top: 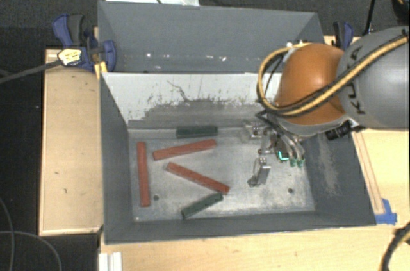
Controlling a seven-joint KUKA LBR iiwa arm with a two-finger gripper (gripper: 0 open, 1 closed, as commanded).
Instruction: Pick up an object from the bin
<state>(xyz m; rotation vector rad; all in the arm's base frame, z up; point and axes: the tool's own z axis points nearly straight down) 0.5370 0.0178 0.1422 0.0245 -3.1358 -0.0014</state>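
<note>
My gripper hangs low over the bin floor in the right half, under the orange wrist cover. Just to its left lies a red-brown stick, slanting down to the right, its right end a short way from the gripper. Below that rests a dark green stick near the front wall. A second red-brown stick lies almost level, further up and to the left. None of them touches the gripper.
A dark green stick lies by the back wall, and a red stick stands lengthwise along the left wall. Bare floor lies around and to the right of the gripper. The arm and its cables cover the bin's right rear corner.
</note>
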